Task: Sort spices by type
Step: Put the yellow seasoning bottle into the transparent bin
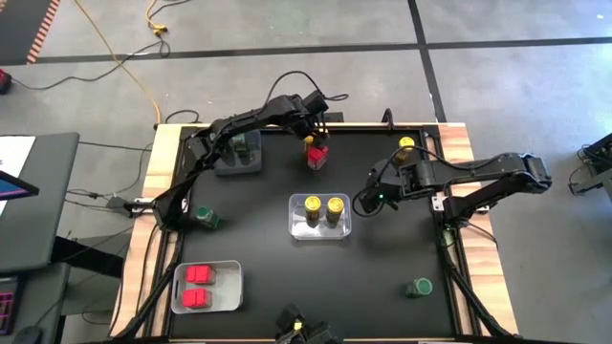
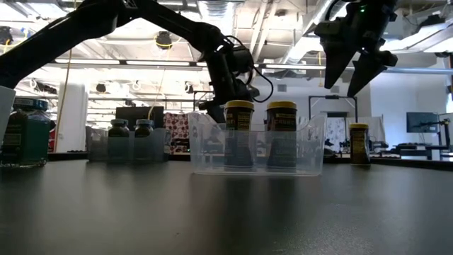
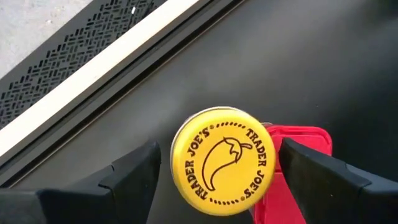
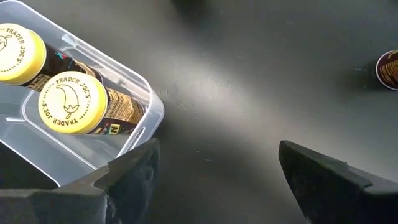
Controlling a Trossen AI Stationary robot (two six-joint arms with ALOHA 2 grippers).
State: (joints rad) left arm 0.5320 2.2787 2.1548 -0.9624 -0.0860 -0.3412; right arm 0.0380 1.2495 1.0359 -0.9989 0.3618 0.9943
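In the high view the left gripper (image 1: 314, 129) covers most of what sits under it at the table's far edge; only a squarish red-topped spice jar (image 1: 316, 156) and part of a yellow lid show there. Its wrist view shows a round yellow-lidded spice jar (image 3: 222, 160) between wide-spread fingers (image 3: 134, 171), which do not touch it (the red-topped jar peeks out beside it). The right gripper (image 1: 366, 199) hangs above bare black tabletop (image 1: 382, 268), jaws wide apart and holding nothing, just beside the clear rectangular plastic bin (image 1: 295, 227) holding two yellow-lidded jars (image 1: 323, 207).
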